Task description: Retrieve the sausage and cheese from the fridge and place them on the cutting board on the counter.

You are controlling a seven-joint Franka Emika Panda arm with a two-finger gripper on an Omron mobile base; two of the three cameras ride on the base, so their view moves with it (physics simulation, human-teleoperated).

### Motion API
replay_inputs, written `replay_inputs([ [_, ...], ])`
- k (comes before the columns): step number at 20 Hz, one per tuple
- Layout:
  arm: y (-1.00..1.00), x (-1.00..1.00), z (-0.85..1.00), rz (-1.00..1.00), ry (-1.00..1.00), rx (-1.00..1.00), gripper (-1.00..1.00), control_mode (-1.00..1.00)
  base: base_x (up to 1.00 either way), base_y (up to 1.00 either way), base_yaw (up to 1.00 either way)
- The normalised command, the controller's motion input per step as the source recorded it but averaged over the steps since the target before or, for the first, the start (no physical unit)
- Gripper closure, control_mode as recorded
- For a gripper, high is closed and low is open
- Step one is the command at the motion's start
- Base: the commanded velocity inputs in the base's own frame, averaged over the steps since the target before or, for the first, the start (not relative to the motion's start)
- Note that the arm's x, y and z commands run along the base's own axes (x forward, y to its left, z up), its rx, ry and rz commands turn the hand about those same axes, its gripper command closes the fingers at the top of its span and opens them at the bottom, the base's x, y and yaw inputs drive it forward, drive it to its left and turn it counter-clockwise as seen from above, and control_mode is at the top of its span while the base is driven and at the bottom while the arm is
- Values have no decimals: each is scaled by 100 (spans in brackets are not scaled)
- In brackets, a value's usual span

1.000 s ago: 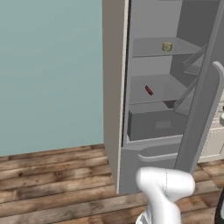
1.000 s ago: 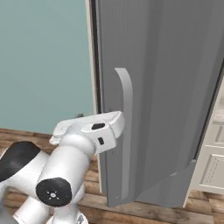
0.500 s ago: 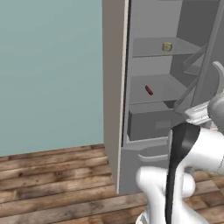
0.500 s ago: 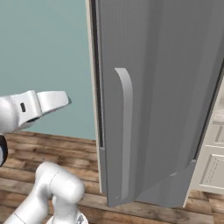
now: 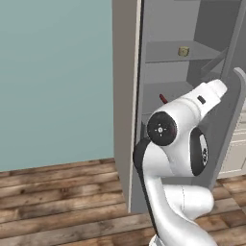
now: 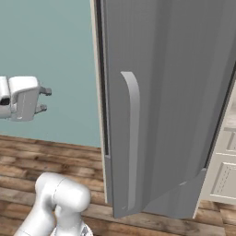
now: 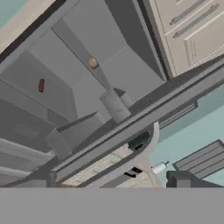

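Grey and tall, the fridge [image 5: 192, 72] stands with its door swung open; the small red-brown sausage [image 5: 163, 99] lies on the middle shelf and the pale tan cheese chunk [image 5: 183, 51] on the shelf above. The claw [image 6: 45, 100] is spread wide and empty, well apart from both. It should probably turn toward the shelves, pass clear of the door edge, and come down over the sausage squarely.

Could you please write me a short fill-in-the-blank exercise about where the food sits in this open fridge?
1. The tall grey fridge has its door standing ____.
2. The small pale tan-yellow cheese chunk sits on the shelf ____ the one with the short red-brown sausage.
3. The long pale grey vertical handle is mounted on the fridge ____.

Missing words: open; above; door
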Motion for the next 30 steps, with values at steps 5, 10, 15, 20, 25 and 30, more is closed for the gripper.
replay_inputs([
  [5,25,86,-16,-17,0,-18,-100,-100,0,0,0],
  [10,3,74,1,-11,4,-1,-100,-100,0,0,0],
  [15,-18,36,2,-6,8,0,-100,-100,0,0,0],
  [20,-39,39,0,-1,12,0,-100,-100,0,0,0],
  [25,-53,49,0,-4,8,0,-100,-100,0,0,0],
  [30,-38,45,-3,-2,1,0,-100,-100,0,0,0],
])
